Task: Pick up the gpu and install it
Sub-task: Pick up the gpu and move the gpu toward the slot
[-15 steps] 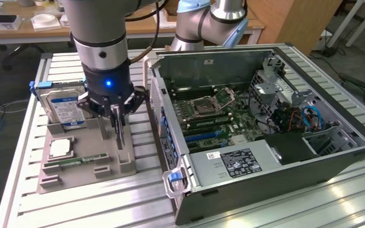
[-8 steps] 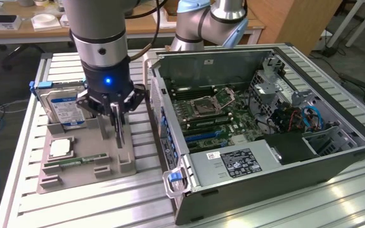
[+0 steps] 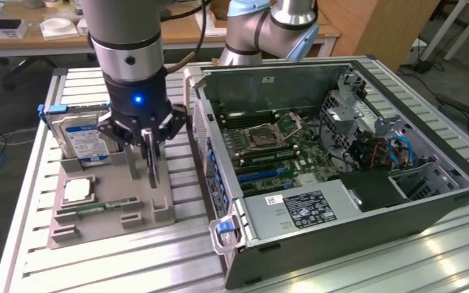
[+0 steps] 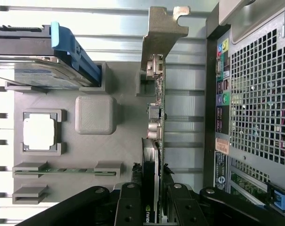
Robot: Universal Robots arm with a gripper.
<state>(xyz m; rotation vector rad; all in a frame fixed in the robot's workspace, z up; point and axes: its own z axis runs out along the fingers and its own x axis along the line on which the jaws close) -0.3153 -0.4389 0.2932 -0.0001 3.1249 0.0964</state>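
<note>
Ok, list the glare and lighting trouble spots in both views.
Exterior view: light glares off the table slats beside the computer case; a blue light glows above the gripper. Wrist view: the processor chip is washed out white, while the gpu clamped in the gripper looks evenly lit.

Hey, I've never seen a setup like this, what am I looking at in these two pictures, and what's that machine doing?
It is a robot arm ending in a gripper, a mechanical claw. One picture comes from a camera off the arm, the other from a camera on its wrist. On the slatted table sit an open computer case and a grey holder carrying a hard drive, a processor chip and a memory stick. The gripper is closed on the gpu, a thin card held upright above that holder.
</note>
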